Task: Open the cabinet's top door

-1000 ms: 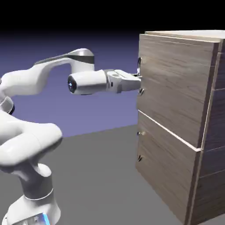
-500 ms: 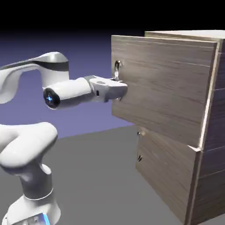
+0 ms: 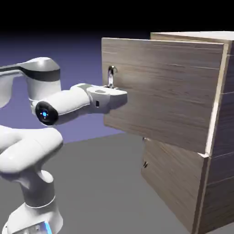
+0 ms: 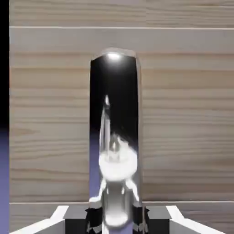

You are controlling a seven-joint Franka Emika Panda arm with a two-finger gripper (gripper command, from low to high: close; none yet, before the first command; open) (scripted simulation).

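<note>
The claw (image 4: 115,218) is gripping the shiny handle (image 4: 114,137), its fingers closed on either side. The top door (image 3: 160,91) is standing ajar ahead of it; the lower door (image 3: 173,178) is sitting beneath, seemingly shut.

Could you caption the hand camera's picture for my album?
Up close: the hand gripping a shiny metal handle on a wood-grain door.

exterior view from beside the robot, facing the cabinet door (image 3: 160,91), hand view close, square-on to its handle (image 4: 114,119)
</note>
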